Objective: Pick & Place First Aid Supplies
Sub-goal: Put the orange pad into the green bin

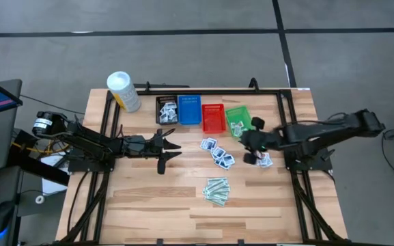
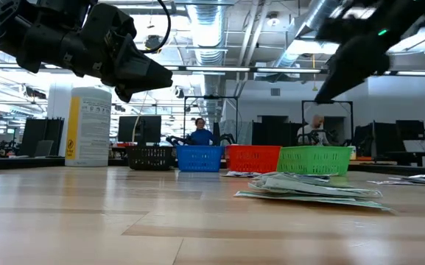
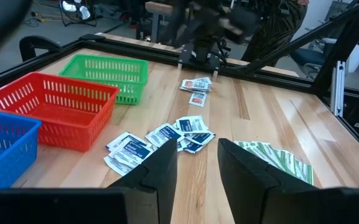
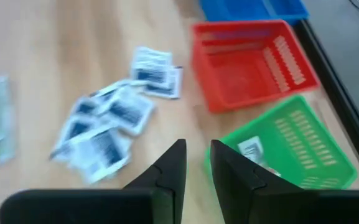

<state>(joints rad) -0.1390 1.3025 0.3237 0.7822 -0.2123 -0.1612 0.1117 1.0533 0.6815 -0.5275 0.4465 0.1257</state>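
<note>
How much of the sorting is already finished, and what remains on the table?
Done: the black basket holds several packets, and the green basket holds a couple of packets. In hand: nothing visible; the right end effector hangs empty beside the green basket, and the left end effector waits open over bare wood. Left: blue-print packets, red-print packets and the green strips lie loose; the red basket looks empty.

Table top [image 1: 149,198]: pale planked wood, smooth, with a soft sheen in the low view. Red basket [image 3: 55,109], green basket [image 3: 114,74] and blue basket [image 3: 2,146]: perforated plastic mesh, slightly glossy. White packets [image 3: 160,140]: thin paper-like sachets with printed faces, faintly shiny. Pale-green strips [image 3: 275,162]: flat, smooth wrappers. Table frame [image 3: 344,81]: matt black metal.
</note>
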